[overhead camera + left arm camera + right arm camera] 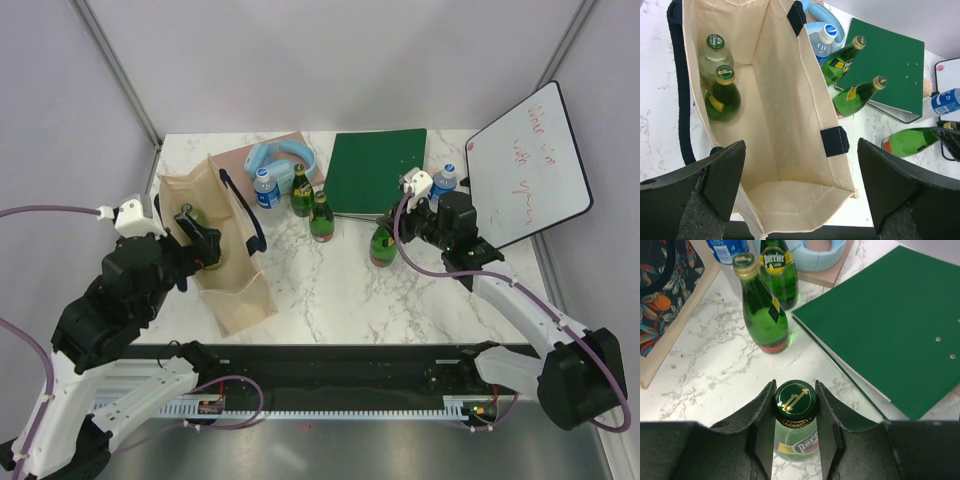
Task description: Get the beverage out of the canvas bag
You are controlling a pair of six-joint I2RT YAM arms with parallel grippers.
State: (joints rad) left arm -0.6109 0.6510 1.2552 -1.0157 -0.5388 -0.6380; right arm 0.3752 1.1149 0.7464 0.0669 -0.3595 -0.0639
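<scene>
Canvas bag (pixel 238 290), beige with navy handles, stands open on the left side of the marble table (pixel 330 285). Inside it, at the far end, a green glass bottle (pixel 724 96) and a clear bottle (pixel 715 56) stand touching. Above the bag's mouth hovers the left gripper (pixel 802 170), fingers spread wide and empty. Well apart, the right gripper (pixel 795 407) clasps the neck of an upright Perrier bottle (pixel 795 396) near the green binder (pixel 890 325).

The canvas bag (pixel 785 100) gapes open, two bottles (pixel 722 97) crowding one far corner.
</scene>
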